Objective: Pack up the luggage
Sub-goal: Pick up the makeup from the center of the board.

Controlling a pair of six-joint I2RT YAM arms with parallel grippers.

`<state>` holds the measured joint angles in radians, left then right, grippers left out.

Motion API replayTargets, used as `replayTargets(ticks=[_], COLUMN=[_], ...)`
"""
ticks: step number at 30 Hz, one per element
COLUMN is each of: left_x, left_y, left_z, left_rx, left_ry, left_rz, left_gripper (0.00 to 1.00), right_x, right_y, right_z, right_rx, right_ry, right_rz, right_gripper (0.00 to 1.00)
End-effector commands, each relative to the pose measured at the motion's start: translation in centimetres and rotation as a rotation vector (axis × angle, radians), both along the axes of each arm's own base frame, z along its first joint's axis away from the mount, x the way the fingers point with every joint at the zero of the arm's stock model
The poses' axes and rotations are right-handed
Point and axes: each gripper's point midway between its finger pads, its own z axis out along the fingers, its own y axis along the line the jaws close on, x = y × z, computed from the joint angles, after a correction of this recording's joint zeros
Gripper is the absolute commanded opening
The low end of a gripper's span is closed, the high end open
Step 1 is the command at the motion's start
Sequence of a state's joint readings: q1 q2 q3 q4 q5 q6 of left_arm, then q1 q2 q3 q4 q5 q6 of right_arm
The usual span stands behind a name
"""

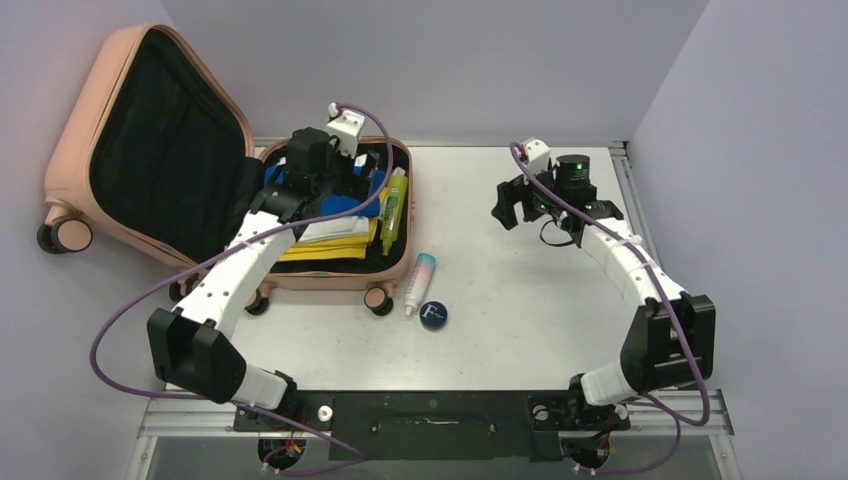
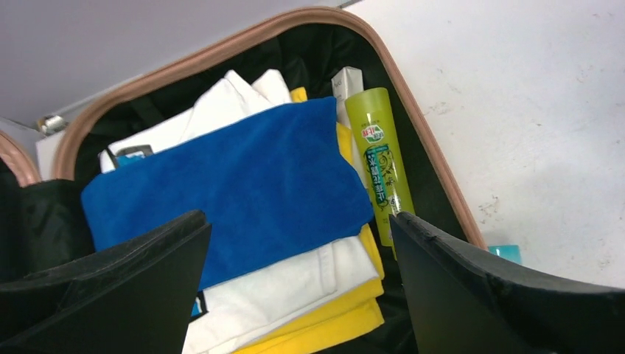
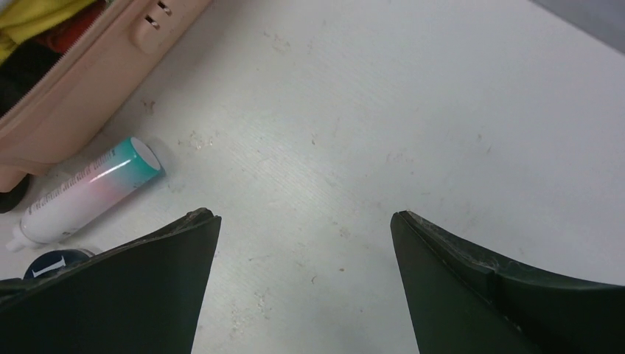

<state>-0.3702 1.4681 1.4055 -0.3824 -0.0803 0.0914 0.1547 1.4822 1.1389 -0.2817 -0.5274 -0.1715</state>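
Table (image 1: 520,300) lies open right of the tube (image 1: 418,283) and tin (image 1: 433,316); luggage (image 1: 70,150) lid walls the left; cloths (image 2: 243,177) fill its base.

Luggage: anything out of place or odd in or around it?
Nothing spilled or damaged. Two items lie outside on the table by the luggage: a pink-and-teal tube and a round dark blue tin. Inside, the folded stack and green bottle look tidy.
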Motion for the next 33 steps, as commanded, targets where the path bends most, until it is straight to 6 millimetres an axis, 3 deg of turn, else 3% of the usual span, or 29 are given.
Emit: replayTargets(ticks=[1, 3, 5, 12, 16, 22, 30, 33], left_x=[0.2, -0.8, -1.9, -7.0, -10.9, -13.9, -17.5, -18.0], left_y=[0.1, -0.9, -1.9, -7.2, -9.5, -10.9, -11.9, -11.9], left_z=[4.9, 4.1, 3.3, 0.1, -2.3, -5.0, -7.4, -7.9], left_rx=[0.009, 0.016, 0.015, 0.095, 0.19, 0.275, 0.309, 0.32], left_ry=[-0.217, -0.216, -0.195, -0.114, -0.052, -0.022, 0.046, 0.054], left_rz=[-0.046, -0.129, -0.213, -0.56, -0.765, -0.902, -1.121, -1.157], left_gripper=[0.96, 0.96, 0.96, 0.96, 0.96, 0.96, 0.96, 0.96], right_x=[1.8, 2.1, 1.6, -2.0, -4.1, -7.2, -7.2, -7.1], right_y=[-1.7, -3.6, -4.3, -0.7, 1.0, 3.0, 2.9, 2.9], right_z=[7.5, 8.4, 9.1, 10.4, 9.3, 7.5, 6.0, 5.8], right_rx=[0.006, 0.018, 0.037, 0.027, 0.047, 0.09, 0.116, 0.123], right_ry=[-0.221, -0.238, -0.259, -0.354, -0.362, -0.352, -0.331, -0.329], right_rz=[-0.162, -0.264, -0.239, 0.036, 0.182, 0.37, 0.348, 0.344], right_gripper=[0.9, 0.9, 0.9, 0.9, 0.9, 0.9, 0.9, 0.9])
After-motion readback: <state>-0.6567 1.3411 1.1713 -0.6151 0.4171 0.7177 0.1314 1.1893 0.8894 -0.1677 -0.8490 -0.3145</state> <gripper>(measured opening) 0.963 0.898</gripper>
